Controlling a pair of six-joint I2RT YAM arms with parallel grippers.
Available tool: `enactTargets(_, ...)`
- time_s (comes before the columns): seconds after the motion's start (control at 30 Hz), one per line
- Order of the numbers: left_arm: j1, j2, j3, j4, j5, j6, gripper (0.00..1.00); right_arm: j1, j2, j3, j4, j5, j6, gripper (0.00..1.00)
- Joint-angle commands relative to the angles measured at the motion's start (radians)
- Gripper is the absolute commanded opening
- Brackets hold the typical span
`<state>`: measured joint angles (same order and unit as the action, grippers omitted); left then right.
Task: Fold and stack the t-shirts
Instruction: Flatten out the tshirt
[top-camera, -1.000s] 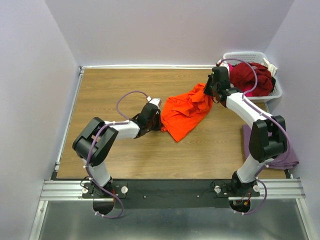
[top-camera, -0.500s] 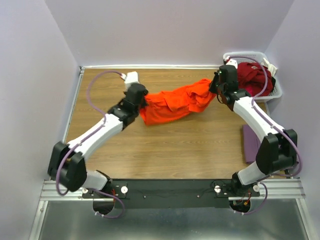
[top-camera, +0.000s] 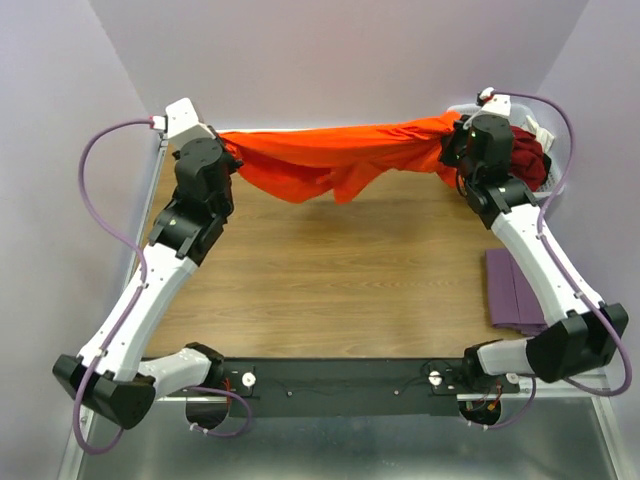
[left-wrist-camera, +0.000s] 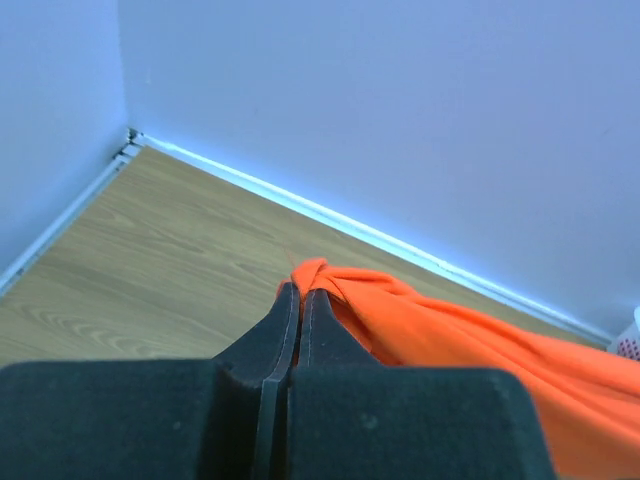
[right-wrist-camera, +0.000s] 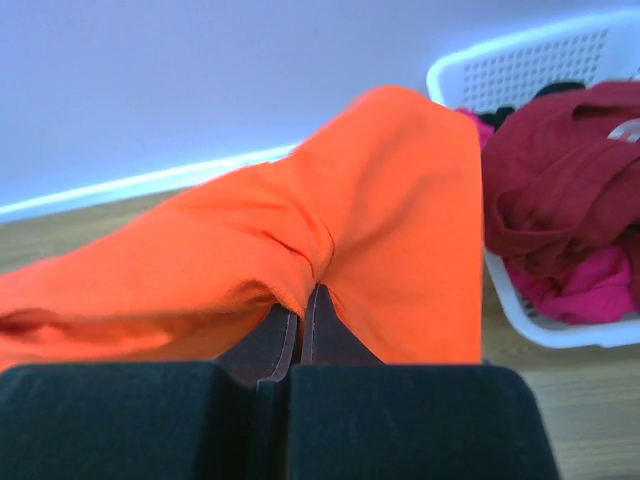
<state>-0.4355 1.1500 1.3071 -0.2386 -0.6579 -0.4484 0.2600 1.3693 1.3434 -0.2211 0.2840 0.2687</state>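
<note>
Pale lavender walls enclose a wood-grain counter (top-camera: 330, 280), shown from above and from both wrists. At the upper left of the overhead view, the left gripper (top-camera: 218, 150) is raised near the back wall. Its jaws are clenched on one end of the orange t-shirt (top-camera: 330, 165), and the left wrist view shows a bunched knot of cloth pinched at the tips of the closed jaws. One second earlier these jaws were only closing on the shirt, which lay crumpled right of centre on the counter. Half a second earlier it had been drawn into a low strip. It now spans the top of the frame as a taut band that appears to be clear of the surface, with a loose fold sagging left of centre. At the upper right, the right gripper (top-camera: 457, 142) also has its jaws clamped on orange cloth, at the opposite end. Behind it, the white basket (right-wrist-camera: 520, 60) holds a dark red t-shirt (right-wrist-camera: 560, 170) and a pink t-shirt (right-wrist-camera: 590, 285). A mauve t-shirt (top-camera: 515, 290) lies folded at the right edge of the counter. The garment is still bunched and not yet ready to lay flat, and no fold is yet made.
</note>
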Motion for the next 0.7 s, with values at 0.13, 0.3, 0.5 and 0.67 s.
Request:
enactTargets(0.13, 0.017, -0.17, 0.014, -0.039, -0.137, 0.039, 0.0, -0.011, -0.211, -0.096, 0.011, 0.034, -0.034, 0.01)
enactTargets(0.3, 0.018, -0.243, 0.021, -0.074, -0.114, 0.045, 0.0, -0.011, -0.337, -0.147, 0.008, -0.101, -0.04, 0.01)
enactTargets(0.5, 0.017, -0.256, -0.028, -0.143, -0.085, -0.01, 0.0, -0.011, -0.48, -0.324, 0.008, -0.19, 0.041, 0.01)
enactTargets(0.67, 0.017, -0.152, -0.255, -0.096, 0.035, -0.196, 0.0, -0.011, -0.426, -0.558, 0.02, -0.013, 0.263, 0.01)
